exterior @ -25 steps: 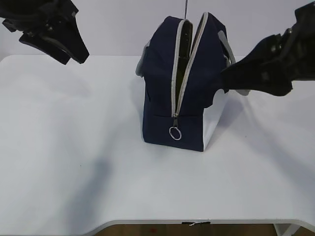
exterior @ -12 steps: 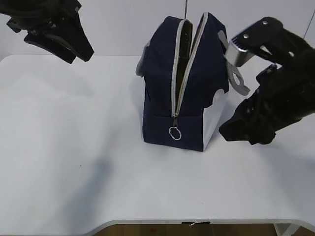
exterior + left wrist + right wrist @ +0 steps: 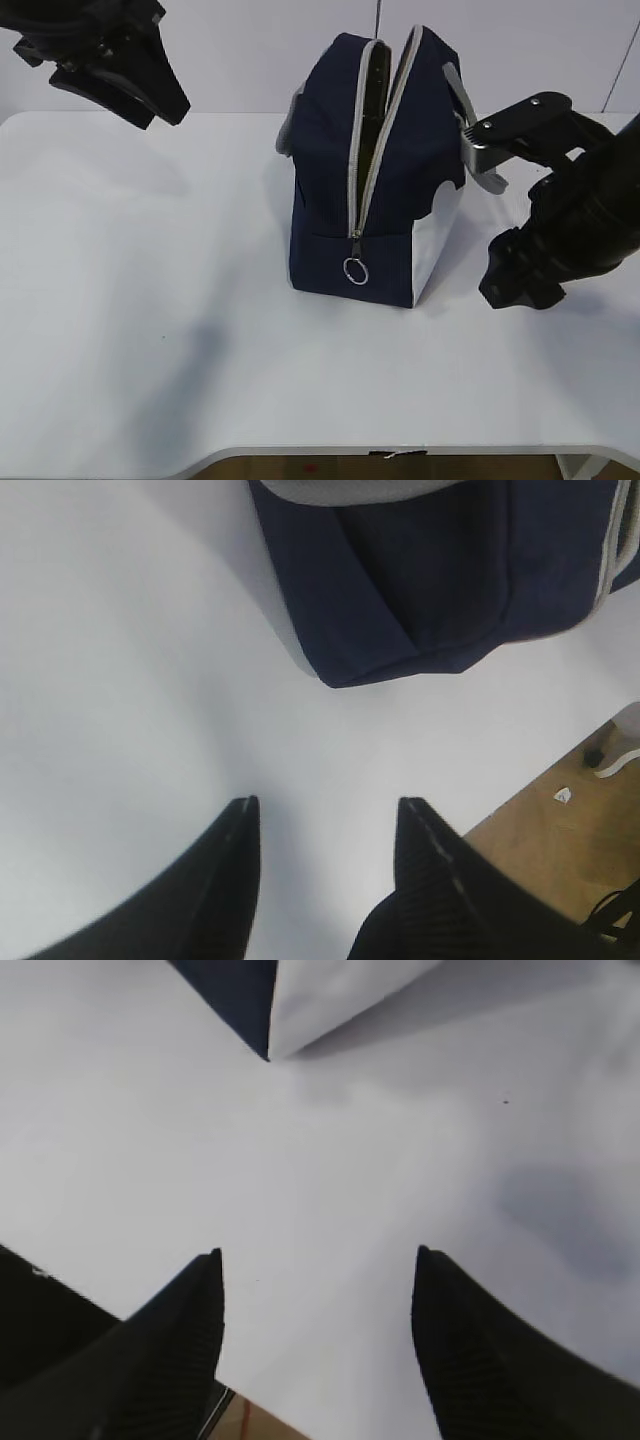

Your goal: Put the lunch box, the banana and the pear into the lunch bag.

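Navy lunch bag [image 3: 375,170] stands unzipped on table [image 3: 150,300].

the lunch bag [image 3: 375,170], left of the black right pincer [image 3: 318,1345], is navy blue with a grey zipper [image 3: 372,140], grey webbing handles [image 3: 470,130], a silver pull ring [image 3: 356,270] and a white lower corner panel [image 3: 432,245]. the surface [image 3: 150,300] is plain white. the left pincer [image 3: 325,855] is black too.

A white tabletop [image 3: 150,330] with a rounded front edge fills the scene. A pale wall [image 3: 240,55] stands behind, and wooden floor [image 3: 560,825] shows beyond the edge.
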